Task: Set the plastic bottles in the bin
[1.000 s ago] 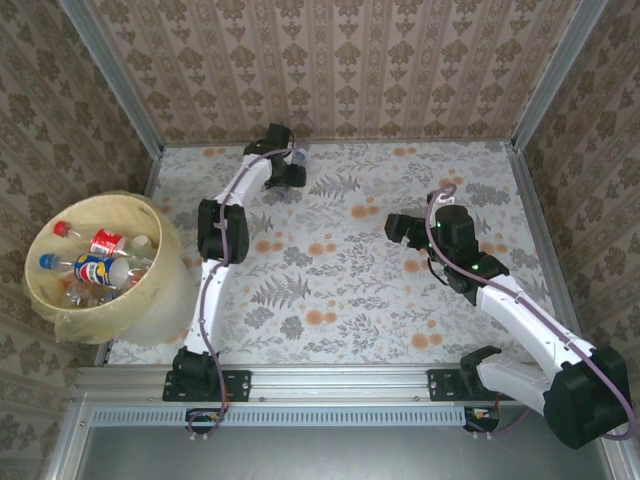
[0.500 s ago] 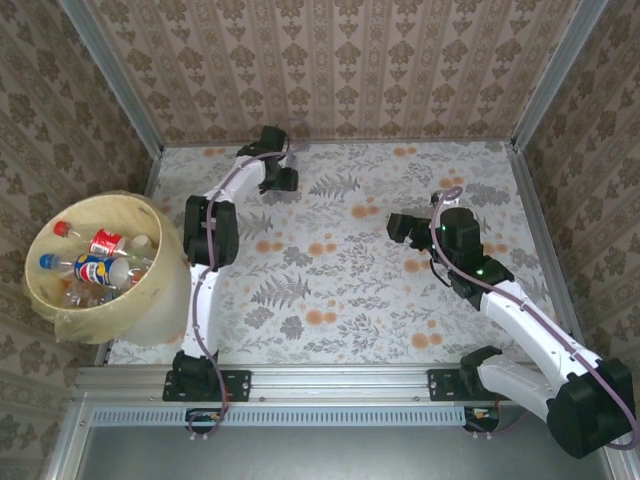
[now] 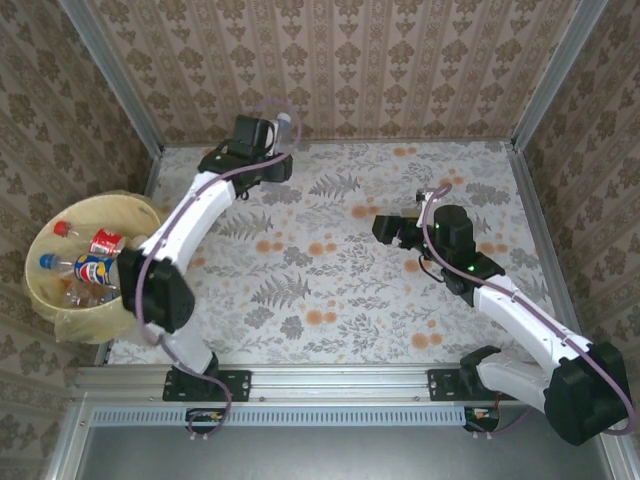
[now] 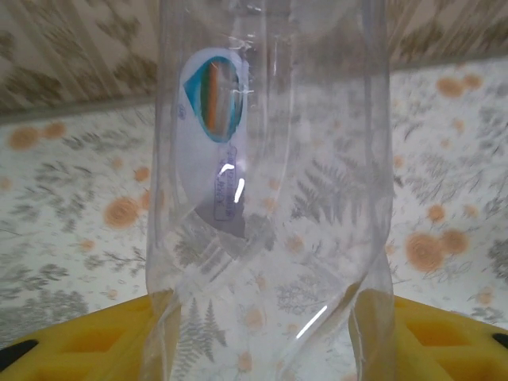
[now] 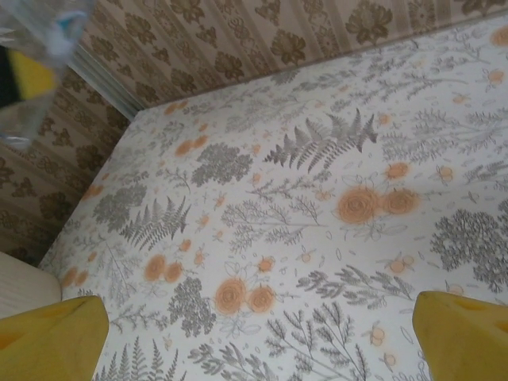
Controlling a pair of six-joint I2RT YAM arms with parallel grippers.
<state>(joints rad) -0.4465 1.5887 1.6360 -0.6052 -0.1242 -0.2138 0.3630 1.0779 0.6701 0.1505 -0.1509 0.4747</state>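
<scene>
My left gripper is at the table's far left corner, shut on a clear plastic bottle and holding it up off the table. In the left wrist view that bottle, with a white and coloured label, stands squeezed between the yellow fingers. The bin, a pale yellow bucket, stands off the table's left edge with several bottles inside. My right gripper hovers open over the middle of the table, nothing between its fingers. The held bottle also appears top left in the right wrist view.
A floral cloth covers the table. Patterned walls close in the back and both sides, with metal corner posts. A metal rail runs along the near edge by the arm bases.
The left gripper closed on the bottle and lifted it off the table at the back; the arm's elbow rose and swung left. The right gripper drifted slightly left, still open.
</scene>
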